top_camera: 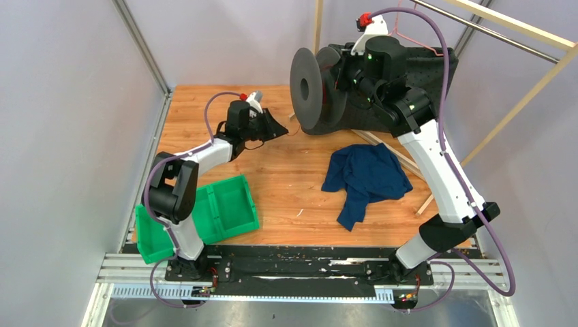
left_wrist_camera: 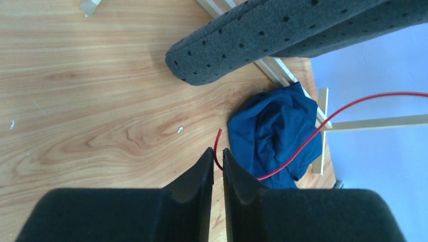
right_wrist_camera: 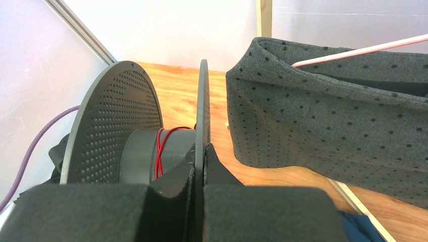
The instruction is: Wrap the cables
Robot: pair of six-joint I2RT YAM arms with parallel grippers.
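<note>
Left claw (left_wrist_camera: 217,160) clenched on red cable (left_wrist_camera: 303,143), which trails over worktop (left_wrist_camera: 101,101). A few turns sit on spool (right_wrist_camera: 113,116) hub. Right claw (right_wrist_camera: 203,154) pinches spool rim. Advice: keep cable taut and guide it between the discs.

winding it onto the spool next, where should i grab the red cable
Probably the red cable near its free end, where the left gripper pinches it. It's thread-thin and hangs slack in the air, so come from the side, nearly level, fingers closing across the strand.
</note>
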